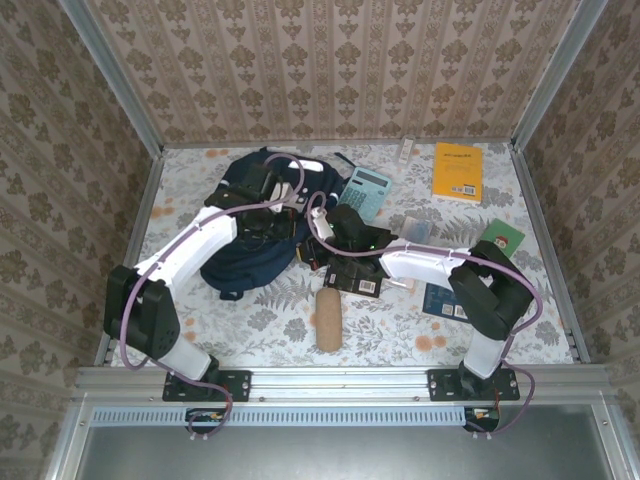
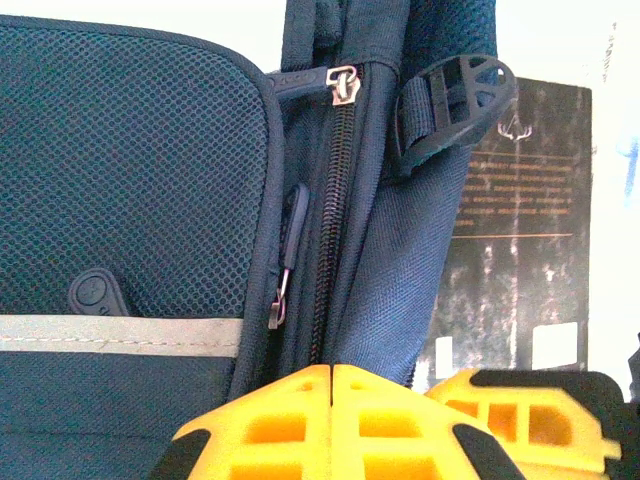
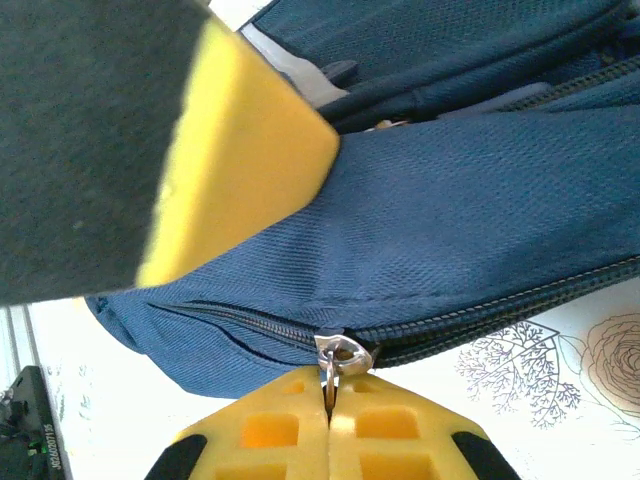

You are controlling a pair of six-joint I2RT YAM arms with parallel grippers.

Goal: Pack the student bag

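The left fingers [image 2: 295, 405] are clenched over the student bag [image 1: 250, 258], lying left of centre on the surface [image 1: 400, 335]; whether cloth is caught between them I cannot tell. The right fingers [image 3: 290, 405] grasp the zip pull [image 3: 342, 356], so the zip seems the step in hand, calling for a steady pull along its teeth; from above both arms hide the bag's mouth
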